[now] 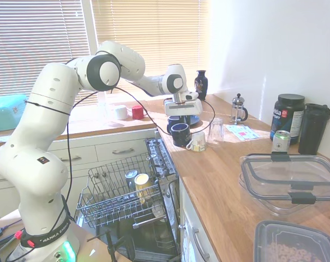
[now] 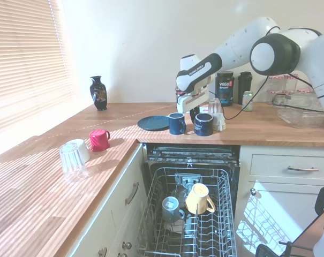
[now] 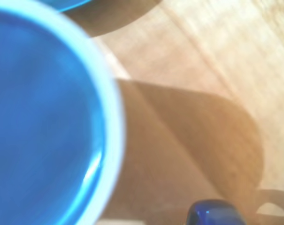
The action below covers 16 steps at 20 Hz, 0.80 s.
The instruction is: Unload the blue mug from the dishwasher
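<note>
Here, the small glossy dark navy ceramic blue mug [image 2: 176, 123] is seen standing upright on the wooden countertop [image 2: 258, 126], just beside a near-identical second navy mug [image 2: 203, 124] and a flat dark blue plate [image 2: 153, 122]. The white arm's two-finger gripper [image 2: 189, 108] is held directly over the blue mug, its fingers reaching down at the rim; whether they are spread or pressed together cannot be told from either outside view. In the wrist view, the mug's blue interior [image 3: 43, 122] is shown from close above, blurred, with a pale rim. Below the counter, the built-in dishwasher [image 2: 191, 160] is found with its door down and its grey wire rack [image 2: 189, 225] pulled out; a cream mug [image 2: 199, 199] and a grey mug [image 2: 170, 208] are left in it. A small red mug [image 2: 99, 139] is standing upside down further along the counter, near a clear ribbed glass [image 2: 72, 161].
</note>
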Available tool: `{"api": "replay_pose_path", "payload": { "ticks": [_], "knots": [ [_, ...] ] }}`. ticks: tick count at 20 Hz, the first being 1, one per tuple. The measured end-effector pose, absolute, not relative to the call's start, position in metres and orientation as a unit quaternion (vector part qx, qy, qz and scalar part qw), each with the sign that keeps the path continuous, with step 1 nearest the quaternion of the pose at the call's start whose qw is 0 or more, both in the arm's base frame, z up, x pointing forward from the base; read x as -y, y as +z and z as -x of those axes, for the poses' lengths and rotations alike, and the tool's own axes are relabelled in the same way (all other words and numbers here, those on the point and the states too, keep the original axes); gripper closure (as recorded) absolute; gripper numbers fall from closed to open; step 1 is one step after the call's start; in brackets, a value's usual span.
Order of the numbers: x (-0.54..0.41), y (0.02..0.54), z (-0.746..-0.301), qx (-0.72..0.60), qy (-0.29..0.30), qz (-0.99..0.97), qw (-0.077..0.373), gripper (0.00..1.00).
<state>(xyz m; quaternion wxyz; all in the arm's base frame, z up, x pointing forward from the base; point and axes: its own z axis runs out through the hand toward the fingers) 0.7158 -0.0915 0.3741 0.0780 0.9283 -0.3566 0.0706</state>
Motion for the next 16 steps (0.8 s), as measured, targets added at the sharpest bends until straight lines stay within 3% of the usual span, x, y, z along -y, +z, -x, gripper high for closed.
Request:
{"api": "replay_pose_path", "payload": {
  "ticks": [11, 16],
  "knots": [
    [0.108, 0.402, -0.739, 0.367, 0.091, -0.923, 0.074, 0.0],
    [0.107, 0.44, -0.738, 0.37, 0.118, -0.92, 0.059, 0.0]
  ]
}}
